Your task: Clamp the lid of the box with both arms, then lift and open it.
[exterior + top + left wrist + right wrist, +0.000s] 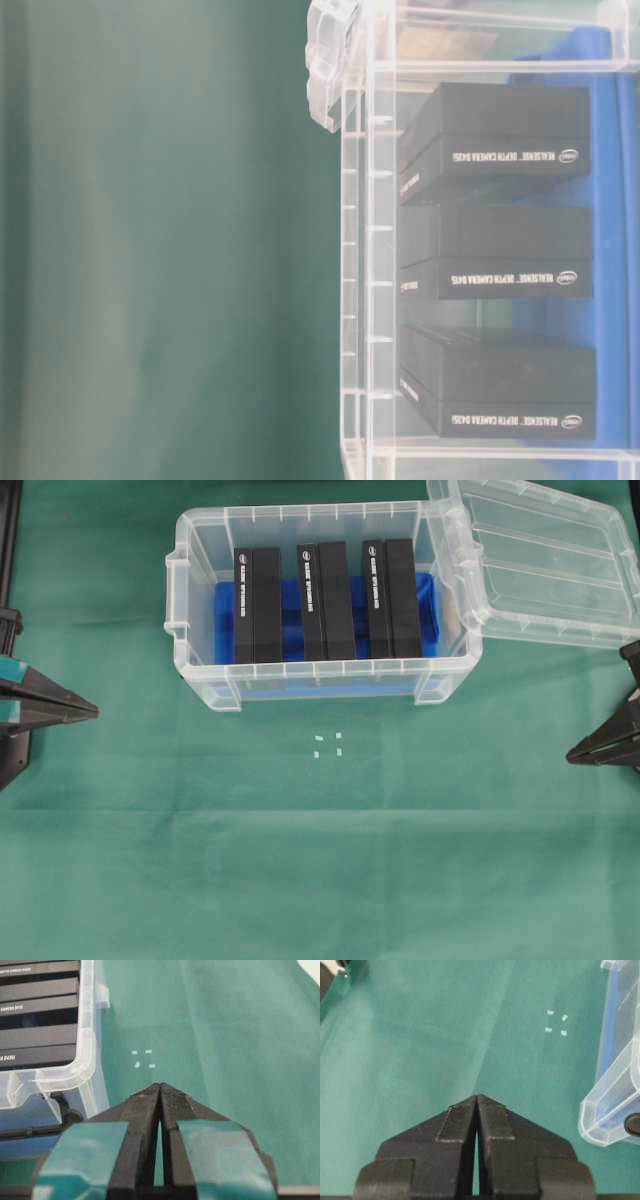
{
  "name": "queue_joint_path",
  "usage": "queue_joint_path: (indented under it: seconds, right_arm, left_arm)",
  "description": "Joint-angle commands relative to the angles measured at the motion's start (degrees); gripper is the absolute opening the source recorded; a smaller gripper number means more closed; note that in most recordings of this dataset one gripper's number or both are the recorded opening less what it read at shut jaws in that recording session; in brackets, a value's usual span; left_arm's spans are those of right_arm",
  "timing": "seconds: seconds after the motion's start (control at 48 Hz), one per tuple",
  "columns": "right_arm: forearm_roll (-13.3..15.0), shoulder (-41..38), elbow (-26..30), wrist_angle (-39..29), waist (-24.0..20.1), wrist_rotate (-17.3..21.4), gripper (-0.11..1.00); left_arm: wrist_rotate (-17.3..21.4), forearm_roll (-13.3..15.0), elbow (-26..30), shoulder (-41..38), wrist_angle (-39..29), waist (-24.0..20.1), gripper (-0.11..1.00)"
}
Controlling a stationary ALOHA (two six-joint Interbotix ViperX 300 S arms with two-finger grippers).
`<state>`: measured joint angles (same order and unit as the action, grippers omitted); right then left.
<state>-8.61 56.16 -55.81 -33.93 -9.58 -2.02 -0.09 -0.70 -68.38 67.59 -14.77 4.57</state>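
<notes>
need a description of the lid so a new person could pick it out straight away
Start at the clear box holding three black blocks on the green cloth. Look to its right end in the overhead view: the lid is off the box, leaning against that end. It is the only flat clear panel, with two long ridges, unlike the deep box.

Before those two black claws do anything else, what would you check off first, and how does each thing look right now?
1. Lid off the box: ok, it lies tilted against the box's right end, and the box top is open.
2. Left gripper free: ok, shut on nothing, away from the box.
3. Right gripper free: ok, shut on nothing, over bare cloth.
4. Three black blocks upright inside: ok.
5. Lid resting steadily: cannot tell, it leans on the box rim.
6. Path clear between grippers: ok, only small white marks on the cloth.
</notes>
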Motion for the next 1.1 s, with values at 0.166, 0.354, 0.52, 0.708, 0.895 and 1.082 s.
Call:
queue_joint_path:
  seconds: [0.166,0.354,0.52,0.708,0.895,1.082]
  right_arm:
    - [0.1,-1.1,1.2,1.2,0.1,0.2,0.00]
    - [0.1,-1.4,1.1,1.1,0.1,0.2,0.00]
    - [0.1,-1.9,1.0,0.8,0.1,0.2,0.00]
    - [0.1,-2.0,1.0,0.9,0.1,0.2,0.00]
    - [0.1,-2.0,1.0,2.0,0.1,0.2,0.00]
    - [0.1,-2.3,0.9,2.4,0.1,0.2,0.00]
  left_arm:
    - [0.0,0.1,0.9,-0.7,0.2,-0.3,0.01]
    - [0.1,0.0,1.0,-0.7,0.1,-0.3,0.01]
    - [0.1,0.0,0.9,-0.8,-0.2,-0.3,0.01]
    - [0.2,0.0,0.9,-0.8,-0.7,-0.4,0.01]
    - [0.1,0.0,0.9,-0.8,-0.5,-0.6,0.01]
    - [0.1,0.1,0.8,-0.9,-0.8,-1.1,0.01]
